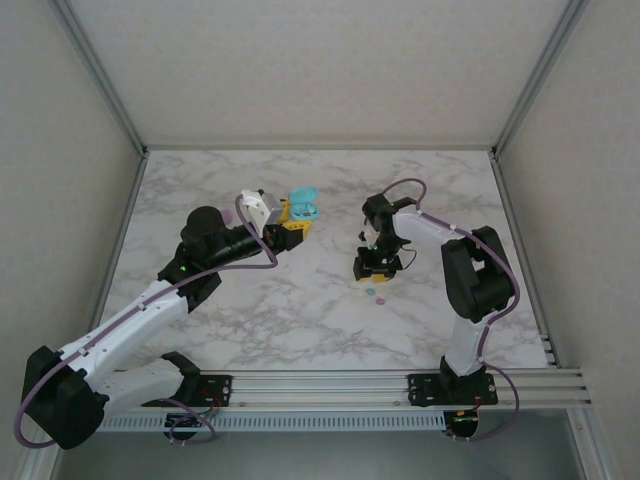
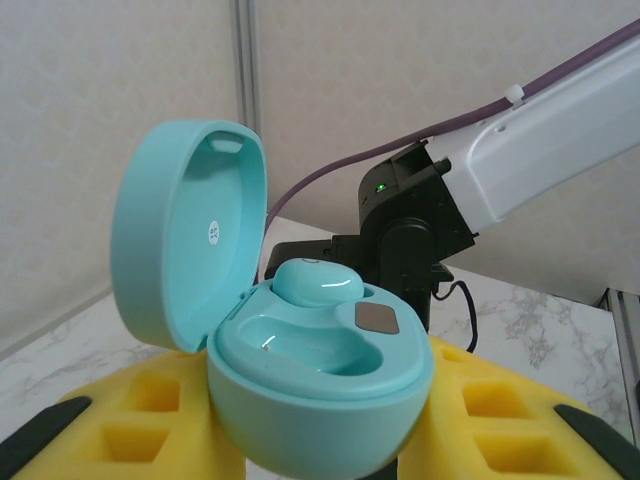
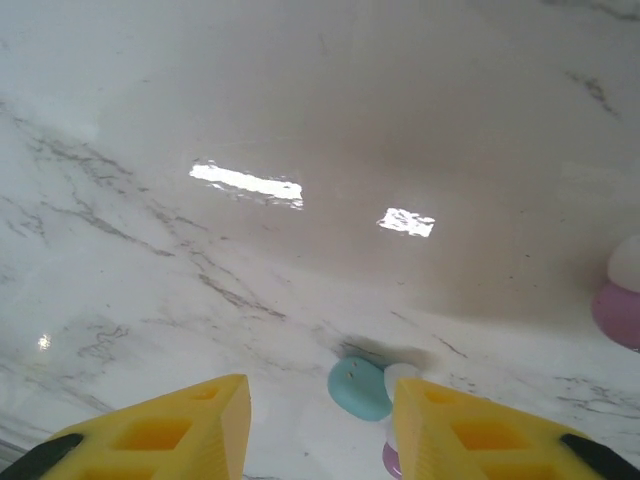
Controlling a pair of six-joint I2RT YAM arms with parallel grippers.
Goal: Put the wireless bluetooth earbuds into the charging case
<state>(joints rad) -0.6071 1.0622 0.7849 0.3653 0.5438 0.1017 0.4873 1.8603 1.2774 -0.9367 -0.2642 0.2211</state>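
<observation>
Mid-table, toward the far edge, left gripper (image 2: 320, 425) is clamping the open charging case (image 2: 320, 370), lid (image 2: 185, 230) tipped back. One seated earbud (image 2: 318, 282) is filling the far slot; the near slot is lying empty. Right of centre, well off every edge, right gripper (image 3: 318, 400) is hovering low, fingers apart, over the loose teal earbud (image 3: 358, 388). It is lying off-centre between them, with a pale nub (image 3: 402, 374) and a magenta earbud (image 3: 392, 460) crowding just beside it. Judgement: centre on the teal before closing, pinching it alone. Bare table (image 1: 300, 330) is lying open all round, arms well apart.
</observation>
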